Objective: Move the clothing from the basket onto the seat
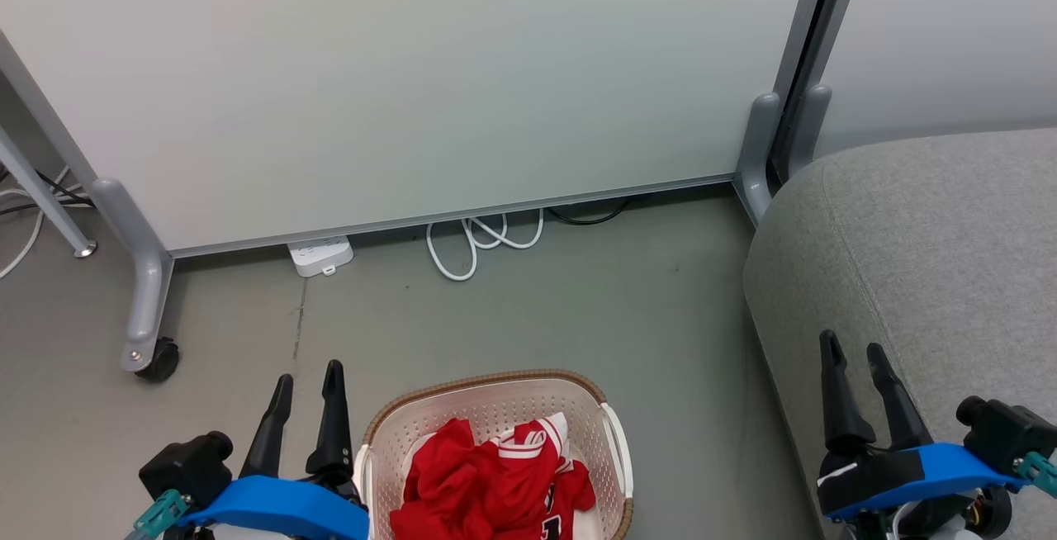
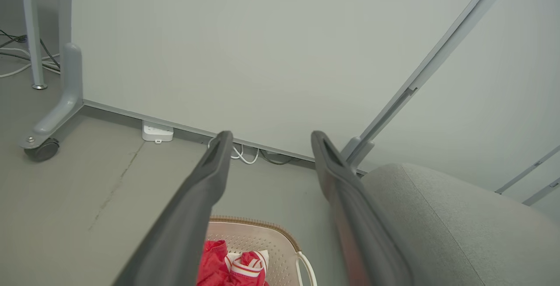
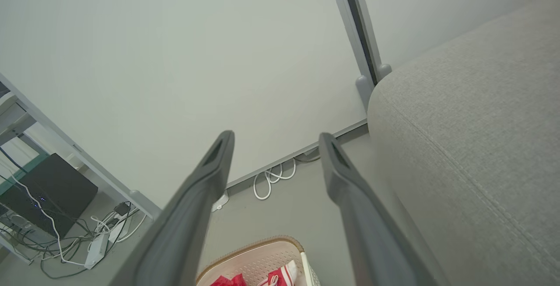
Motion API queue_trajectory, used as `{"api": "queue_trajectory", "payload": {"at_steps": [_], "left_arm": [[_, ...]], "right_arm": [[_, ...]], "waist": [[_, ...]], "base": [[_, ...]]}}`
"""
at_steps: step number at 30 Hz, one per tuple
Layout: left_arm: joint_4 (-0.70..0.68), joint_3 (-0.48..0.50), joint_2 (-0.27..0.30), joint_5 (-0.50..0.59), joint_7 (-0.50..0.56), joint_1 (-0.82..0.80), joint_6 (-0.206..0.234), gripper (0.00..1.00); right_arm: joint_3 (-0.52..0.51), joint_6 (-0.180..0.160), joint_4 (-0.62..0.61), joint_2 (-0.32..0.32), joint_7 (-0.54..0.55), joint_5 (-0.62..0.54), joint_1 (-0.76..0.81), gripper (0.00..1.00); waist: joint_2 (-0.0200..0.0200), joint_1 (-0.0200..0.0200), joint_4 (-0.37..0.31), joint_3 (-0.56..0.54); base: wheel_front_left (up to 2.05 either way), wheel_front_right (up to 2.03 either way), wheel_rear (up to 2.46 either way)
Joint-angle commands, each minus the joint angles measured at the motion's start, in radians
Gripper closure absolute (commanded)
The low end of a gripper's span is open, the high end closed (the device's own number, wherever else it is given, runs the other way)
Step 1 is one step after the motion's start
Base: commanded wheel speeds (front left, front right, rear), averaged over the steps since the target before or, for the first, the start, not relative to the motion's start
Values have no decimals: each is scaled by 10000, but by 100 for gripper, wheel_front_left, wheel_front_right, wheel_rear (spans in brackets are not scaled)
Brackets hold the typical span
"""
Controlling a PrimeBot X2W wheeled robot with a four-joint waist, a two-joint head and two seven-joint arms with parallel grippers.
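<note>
**Red clothes sit in the basket**

Your grey seat (image 1: 933, 276) is on the right. The basket (image 1: 487, 381) sits on the floor beside it, with the red clothing (image 1: 479, 482) piled inside. Your left tool (image 1: 309, 372) and right tool (image 1: 850, 342) are spread apart and empty.

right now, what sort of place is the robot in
Probably an office or lab corner staged as a home: wheeled partition panels, a power strip and loose cables on the floor, and a grey sofa beside a laundry basket of red clothing.
</note>
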Motion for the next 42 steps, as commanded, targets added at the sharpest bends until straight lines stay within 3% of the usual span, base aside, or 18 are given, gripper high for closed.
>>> {"api": "queue_trajectory", "payload": {"at_steps": [1,42], "left_arm": [[-74,-41,65,293,-103,-219,78,0],[311,-202,108,2982,-990,-64,462,0]], "right_arm": [[35,2,-131,-43,-91,-325,-147,0],[187,2,-318,-49,-340,-4109,143,0]], "waist": [[0,0,0,-8],[0,0,114,-233]], "base": [[0,0,0],[0,0,0]]}}
